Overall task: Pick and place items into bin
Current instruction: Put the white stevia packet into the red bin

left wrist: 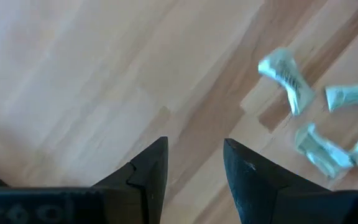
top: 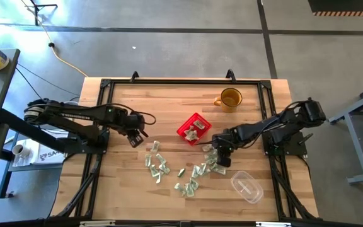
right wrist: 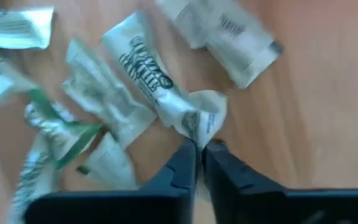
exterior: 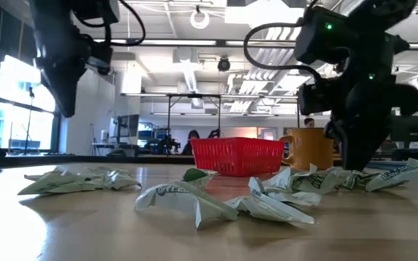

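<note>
At frame centre, red bin (top: 192, 128) holds several wrapped items (top: 193, 132); more items lie scattered below it. Right gripper (top: 222, 157) pinches one wrapper's end (right wrist: 197, 121). Left gripper (top: 136, 139), jaws parted, holds nothing

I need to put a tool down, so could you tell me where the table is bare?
Bare wood lies left of the red bin and beyond the mug. It is covered at the wrapped pieces and the clear container.
</note>
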`<state>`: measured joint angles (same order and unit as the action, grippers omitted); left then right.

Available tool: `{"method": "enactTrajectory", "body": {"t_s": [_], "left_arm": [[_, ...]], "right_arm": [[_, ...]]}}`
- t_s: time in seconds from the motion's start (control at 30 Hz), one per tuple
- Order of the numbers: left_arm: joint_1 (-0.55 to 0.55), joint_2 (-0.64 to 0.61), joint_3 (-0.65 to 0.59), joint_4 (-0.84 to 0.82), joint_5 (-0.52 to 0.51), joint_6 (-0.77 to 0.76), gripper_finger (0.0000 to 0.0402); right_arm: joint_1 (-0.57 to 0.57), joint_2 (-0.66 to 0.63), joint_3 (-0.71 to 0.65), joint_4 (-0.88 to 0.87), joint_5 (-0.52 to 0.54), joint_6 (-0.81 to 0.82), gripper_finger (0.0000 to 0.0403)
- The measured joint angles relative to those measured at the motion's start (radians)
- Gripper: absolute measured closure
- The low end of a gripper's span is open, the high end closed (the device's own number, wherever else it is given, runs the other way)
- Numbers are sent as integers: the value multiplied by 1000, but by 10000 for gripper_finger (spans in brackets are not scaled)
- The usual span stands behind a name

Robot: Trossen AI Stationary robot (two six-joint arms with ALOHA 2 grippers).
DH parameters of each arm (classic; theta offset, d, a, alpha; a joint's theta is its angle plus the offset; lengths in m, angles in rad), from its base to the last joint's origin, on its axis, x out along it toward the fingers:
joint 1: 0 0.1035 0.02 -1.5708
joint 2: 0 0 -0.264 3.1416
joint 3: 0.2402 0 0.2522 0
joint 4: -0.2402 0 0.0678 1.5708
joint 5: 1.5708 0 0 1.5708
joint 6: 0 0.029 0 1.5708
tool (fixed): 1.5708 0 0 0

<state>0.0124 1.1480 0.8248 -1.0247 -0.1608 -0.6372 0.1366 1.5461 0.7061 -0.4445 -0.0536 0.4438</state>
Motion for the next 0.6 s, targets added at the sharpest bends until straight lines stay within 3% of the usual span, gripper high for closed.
{"method": "enactTrajectory", "body": {"t_s": [0.07, 0.23, 0.33, 0.5, 0.6], "left_arm": [[0, -12, -25, 11, 13, -4, 213], [0, -38, -111, 68, 83, -27, 213], [0, -56, -164, 133, 124, -39, 213], [0, -86, -206, 263, 153, -138, 213], [-2, -87, -207, 301, 184, -208, 213]], "right_arm": [[-3, -16, 47, -69, 0, 23, 392], [-22, -49, 256, -173, 230, 46, 388], [-70, -43, 363, -166, 280, -23, 398], [-191, 23, 426, -140, 216, -1, 370], [-248, 77, 423, -110, 138, 17, 331]]}}
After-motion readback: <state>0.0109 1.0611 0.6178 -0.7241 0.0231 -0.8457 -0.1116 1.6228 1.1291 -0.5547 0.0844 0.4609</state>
